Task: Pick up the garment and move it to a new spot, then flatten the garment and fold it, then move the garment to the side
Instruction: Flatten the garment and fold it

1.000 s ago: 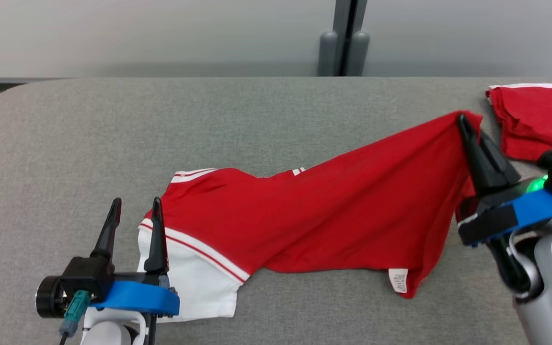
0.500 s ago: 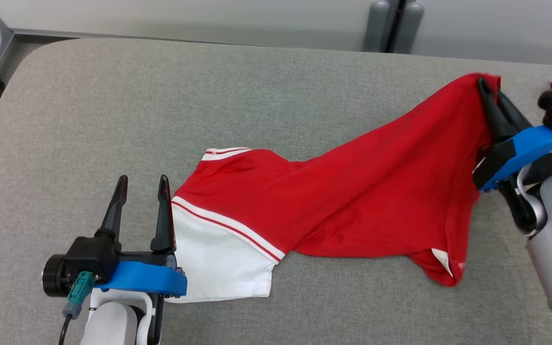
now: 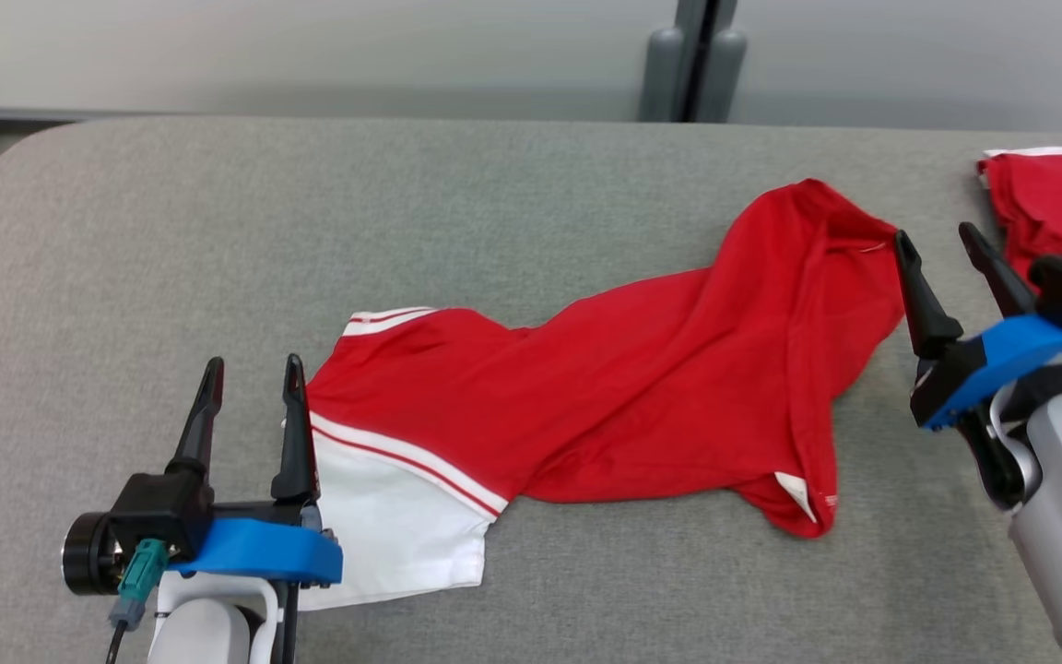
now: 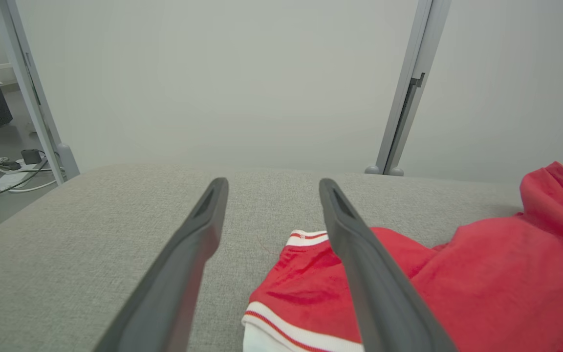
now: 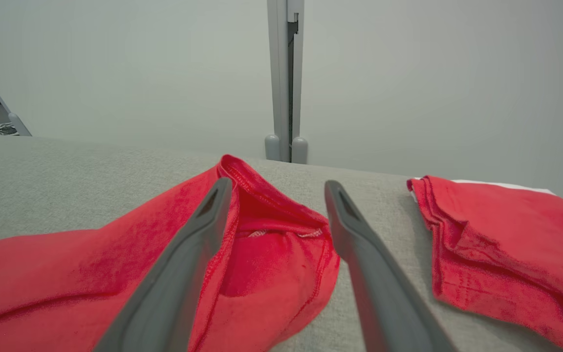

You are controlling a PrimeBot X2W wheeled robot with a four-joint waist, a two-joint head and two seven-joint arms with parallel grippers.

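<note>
Garment (image 3: 642, 387) lies rumpled across the grey bench (image 3: 494, 184), white end at left, red end bunched at right. Left claw (image 3: 254, 362): open, empty, beside the white end. Right claw (image 3: 935, 232): open, empty, just beside the bunched end. Step judged: flattening. Next move calls for gripping both ends and drawing taut.

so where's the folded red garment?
The folded red garment lies far right in the head view on the table, beside the right gripper, apart from the spread-out shirt.
</note>
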